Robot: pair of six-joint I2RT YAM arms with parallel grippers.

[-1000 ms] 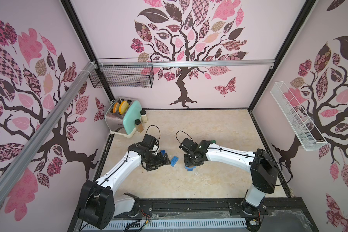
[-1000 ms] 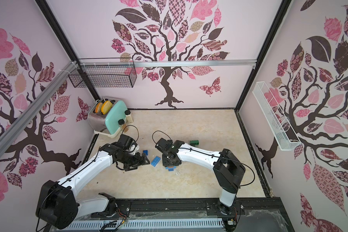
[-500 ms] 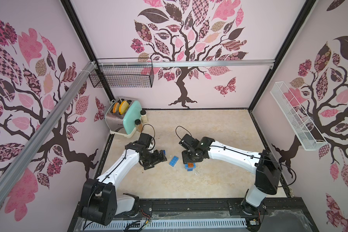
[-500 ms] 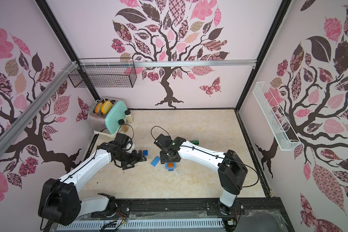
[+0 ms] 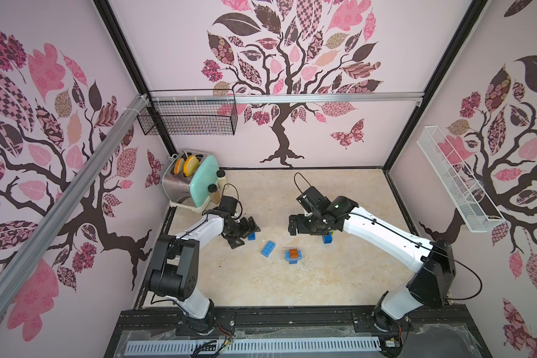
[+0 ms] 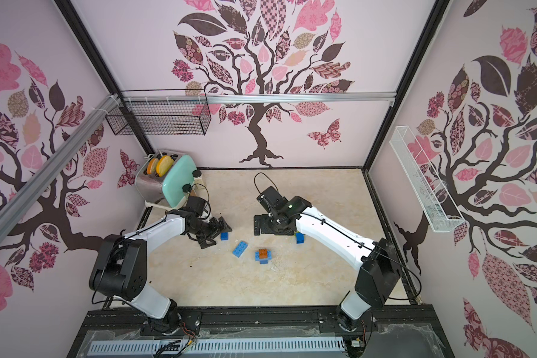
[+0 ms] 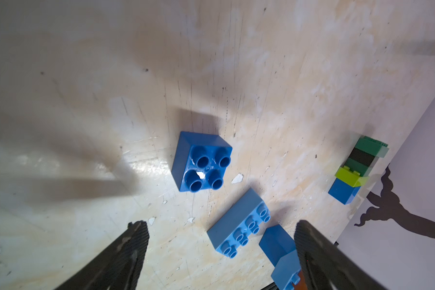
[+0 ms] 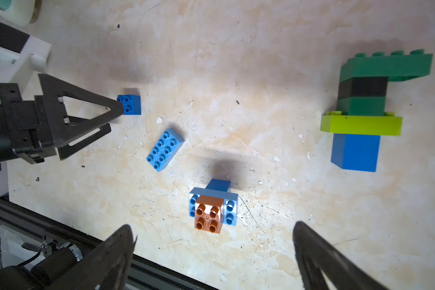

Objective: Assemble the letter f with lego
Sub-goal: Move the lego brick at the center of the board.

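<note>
Currently L pincer (image 7: 220, 226) is released, fingers wide, nothing btw them. One fingertip sits just beside the dark blue square brick (image 8: 129, 105); touching or not, can't tell. Light blue oblong brick (image 8: 165, 150) lies studs-up near it, toward the middle of the counter (image 5: 323, 279).

R pincer (image 8: 212, 227) is also released and empty, fingers wide. Brown-topped stack (image 8: 209, 216) (brown square on light blue oblong on blue square) stands clear of R pincer, nearer the counter's front edge and near the loose oblong. Tall stack (image 8: 362, 108) lies on its side by R arm: dark green oblong, black, dark green, lime oblong, blue square. In both top views R arm hides part of it.
</note>
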